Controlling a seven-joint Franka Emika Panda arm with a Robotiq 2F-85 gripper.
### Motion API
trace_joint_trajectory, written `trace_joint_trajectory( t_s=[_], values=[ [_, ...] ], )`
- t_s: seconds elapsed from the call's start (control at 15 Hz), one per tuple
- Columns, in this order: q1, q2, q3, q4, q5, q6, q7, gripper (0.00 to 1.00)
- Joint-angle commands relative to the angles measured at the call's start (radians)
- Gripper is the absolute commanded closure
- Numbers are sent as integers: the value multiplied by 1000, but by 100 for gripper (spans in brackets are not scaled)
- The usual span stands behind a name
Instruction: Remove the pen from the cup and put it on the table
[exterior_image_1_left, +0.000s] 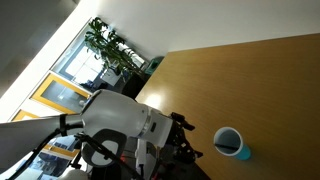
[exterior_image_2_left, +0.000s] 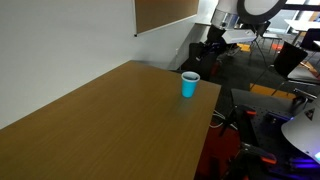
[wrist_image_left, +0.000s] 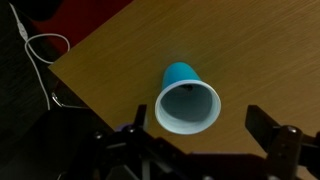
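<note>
Cup (wrist_image_left: 187, 98): upright near the table (wrist_image_left: 110, 55) edge; light, so you may tip it.
Pen: inside the cup, dark against the pale interior. Likely thin, stiff and slick; pinch it high on the shaft.
Claw (wrist_image_left: 200, 128): spread wide, empty, above the rim.

Office, large table (exterior_image_2_left: 100, 125), potted plant (exterior_image_1_left: 110, 45), noticeboard (exterior_image_2_left: 165, 12)

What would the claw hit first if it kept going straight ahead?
Likely the cup: in the wrist view its open mouth sits right ahead of the open gripper, though how far ahead is unclear.
</note>
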Motion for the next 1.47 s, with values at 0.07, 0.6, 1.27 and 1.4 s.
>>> trace_joint_trajectory(
  t_s=[0.07,0.6,1.27,1.4],
  values=[
    [27,75,-33,20,12,15,12,0],
    [49,186,-82,54,13,55,28,23],
    [137,321,-125,106,167,203,-2,31],
    [150,336,-129,113,195,209,-8,41]
  ],
)
